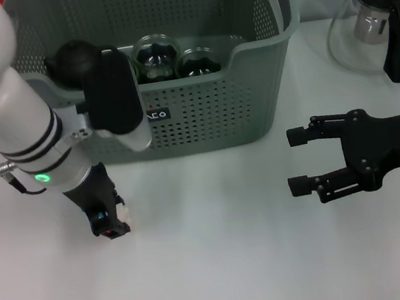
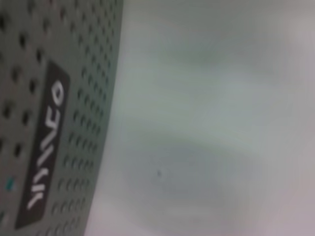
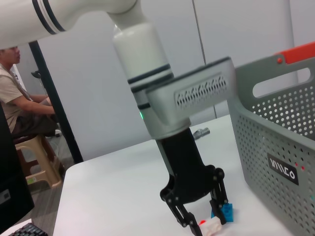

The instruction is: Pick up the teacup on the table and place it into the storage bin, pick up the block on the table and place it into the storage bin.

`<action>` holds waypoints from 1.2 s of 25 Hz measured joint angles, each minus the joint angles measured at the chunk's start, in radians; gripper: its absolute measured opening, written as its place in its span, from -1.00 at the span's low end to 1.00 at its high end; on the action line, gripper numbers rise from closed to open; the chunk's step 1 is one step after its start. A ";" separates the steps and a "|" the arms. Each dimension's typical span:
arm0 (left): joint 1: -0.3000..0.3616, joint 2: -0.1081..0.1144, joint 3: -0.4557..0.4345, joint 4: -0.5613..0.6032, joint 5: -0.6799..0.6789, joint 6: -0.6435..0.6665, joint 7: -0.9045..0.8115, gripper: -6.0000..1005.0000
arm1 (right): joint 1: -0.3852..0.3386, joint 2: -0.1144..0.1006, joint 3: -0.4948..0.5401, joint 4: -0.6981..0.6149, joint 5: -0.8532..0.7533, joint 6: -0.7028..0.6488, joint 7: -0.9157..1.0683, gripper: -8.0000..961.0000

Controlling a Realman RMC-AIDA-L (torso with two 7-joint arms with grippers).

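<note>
The left fingers have closed on the block [image 3: 220, 220], so keep your left hand [image 1: 108, 224] low on the desk [image 1: 238, 264] and let the grip [image 3: 183, 215] settle before you lift. From the right wrist view the fingers straddle a small cluster of blue and white bricks with a dab of red, lying right at the fingertips; how firmly they have pinched it I cannot tell, so treat the grip as unproven. Keep the squeeze square across the bricks, not on a corner, or the piece may twist out. The storage bin [image 1: 203, 120] stands just behind the hand, its front wall with the black label [image 1: 156, 116] close by, so raise the block straight up until it is above the rim before you carry it away from you and over the wall. Glassware already lies inside the bin just past that wall, so let go low and gently to one side of it. Your right hand [image 1: 297, 159] hovers well off to the side, fingers spread and holding nothing; leave it there.
</note>
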 joint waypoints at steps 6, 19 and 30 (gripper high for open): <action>-0.004 -0.005 -0.185 0.140 -0.176 0.244 0.034 -0.15 | -0.001 -0.003 -0.003 0.000 0.000 -0.001 -0.001 0.97; -0.040 0.043 -0.545 0.279 -0.668 0.209 -0.076 -0.10 | -0.017 -0.018 -0.011 -0.010 -0.006 -0.073 -0.008 0.97; -0.195 0.179 -0.531 -0.097 -0.517 -0.243 -0.155 -0.06 | -0.018 -0.023 -0.024 -0.005 -0.008 -0.089 -0.008 0.97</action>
